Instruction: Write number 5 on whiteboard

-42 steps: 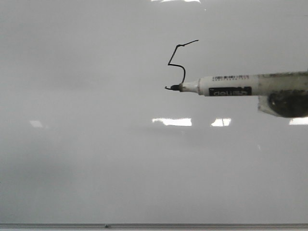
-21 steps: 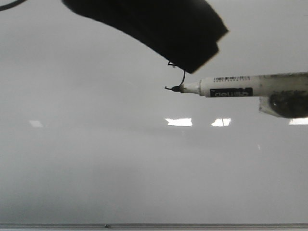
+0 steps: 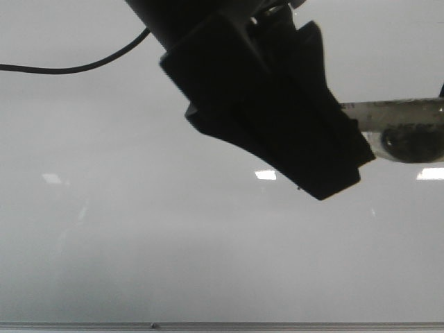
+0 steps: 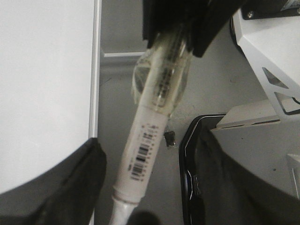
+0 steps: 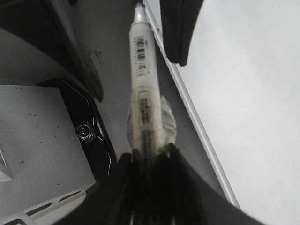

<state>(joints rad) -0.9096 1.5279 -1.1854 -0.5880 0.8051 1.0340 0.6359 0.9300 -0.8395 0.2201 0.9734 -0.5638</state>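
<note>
The whiteboard [image 3: 139, 243] fills the front view. The number 5 is hidden behind the dark bulk of my left arm [image 3: 277, 104]. Only the rear of the white marker pen [image 3: 395, 111] shows there. My right gripper [image 5: 150, 157] is shut on the pen's [image 5: 143, 70] taped rear end. My left gripper [image 4: 150, 159] is open, and its dark fingers [image 4: 61, 187] stand on either side of the barcoded barrel [image 4: 143, 150] near the tip without closing on it. In the right wrist view one of these fingers [image 5: 180, 28] lies over the whiteboard's [image 5: 248, 93] edge.
A thin grey metal edge [image 3: 222, 325] runs along the board's bottom. A black cable [image 3: 69, 68] crosses the upper left. Bright light reflections [image 3: 266, 175] dot the board. A black camera housing [image 5: 89, 133] and a white metal base [image 4: 267, 61] sit beside the board.
My left arm has come down from the top of the front view and now covers the 5 and the pen's front half. The pen and the right gripper have stayed put.
</note>
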